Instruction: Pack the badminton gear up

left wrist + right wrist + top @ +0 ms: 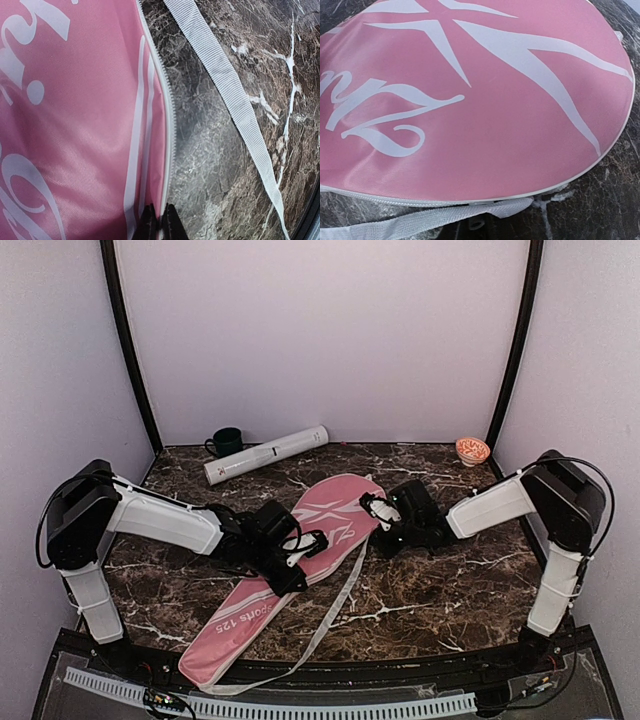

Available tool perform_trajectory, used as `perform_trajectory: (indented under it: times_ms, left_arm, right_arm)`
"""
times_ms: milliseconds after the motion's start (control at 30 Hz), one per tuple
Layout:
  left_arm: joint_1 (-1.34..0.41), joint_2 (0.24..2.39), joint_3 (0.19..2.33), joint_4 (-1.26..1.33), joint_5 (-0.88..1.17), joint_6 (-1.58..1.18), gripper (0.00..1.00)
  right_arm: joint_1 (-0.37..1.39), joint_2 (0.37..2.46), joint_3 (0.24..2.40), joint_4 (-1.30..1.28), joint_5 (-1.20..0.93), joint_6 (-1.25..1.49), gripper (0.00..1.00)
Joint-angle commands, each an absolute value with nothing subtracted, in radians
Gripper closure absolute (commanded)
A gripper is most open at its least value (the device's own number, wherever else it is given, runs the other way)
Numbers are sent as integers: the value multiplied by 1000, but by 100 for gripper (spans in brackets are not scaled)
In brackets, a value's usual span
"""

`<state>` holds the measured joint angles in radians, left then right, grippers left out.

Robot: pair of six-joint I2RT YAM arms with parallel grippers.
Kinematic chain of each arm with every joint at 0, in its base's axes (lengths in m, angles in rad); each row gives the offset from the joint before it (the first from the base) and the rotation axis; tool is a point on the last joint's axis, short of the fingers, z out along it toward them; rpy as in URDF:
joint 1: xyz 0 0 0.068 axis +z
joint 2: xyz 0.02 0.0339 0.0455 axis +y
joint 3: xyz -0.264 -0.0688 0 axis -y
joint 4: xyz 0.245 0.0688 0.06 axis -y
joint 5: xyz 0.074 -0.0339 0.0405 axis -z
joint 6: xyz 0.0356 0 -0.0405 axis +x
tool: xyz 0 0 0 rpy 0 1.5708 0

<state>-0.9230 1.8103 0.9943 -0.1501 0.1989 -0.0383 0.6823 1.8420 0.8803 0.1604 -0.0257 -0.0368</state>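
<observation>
The pink racket-shaped bag (300,550) with white lettering lies diagonally across the marble table (450,590). My left gripper (303,548) is shut on the bag's zipper edge at its right side; in the left wrist view the closed fingertips (149,222) pinch that white-trimmed edge of the bag (75,125). My right gripper (375,507) is at the right rim of the bag's head (485,115), shut on the small metal zipper pull (477,222), half hidden by the strap (420,220). The long white tube (265,454) lies at the back. Rackets and shuttlecocks are out of view.
A dark green mug (228,441) stands behind the tube at the back left. A small orange patterned bowl (472,450) sits at the back right corner. The bag's white strap (335,605) trails over the table toward the front edge; it also crosses the left wrist view (235,100).
</observation>
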Motion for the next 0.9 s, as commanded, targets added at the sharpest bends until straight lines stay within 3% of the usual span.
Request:
perform_trajectory:
  times_ms: [0,67,867]
  left_arm:
    - [-920,1835,996,-186,188,-38,100]
    - [-919,1837,998,-184,187,-41,100]
    - [-907,1928,1099,-111,263,-151,100]
  right_arm:
    - [686,1863,871,89,83,-1,96]
    - [686,1842,856,85,85,11,100]
    - [977,1839,773,313,-177,202,100]
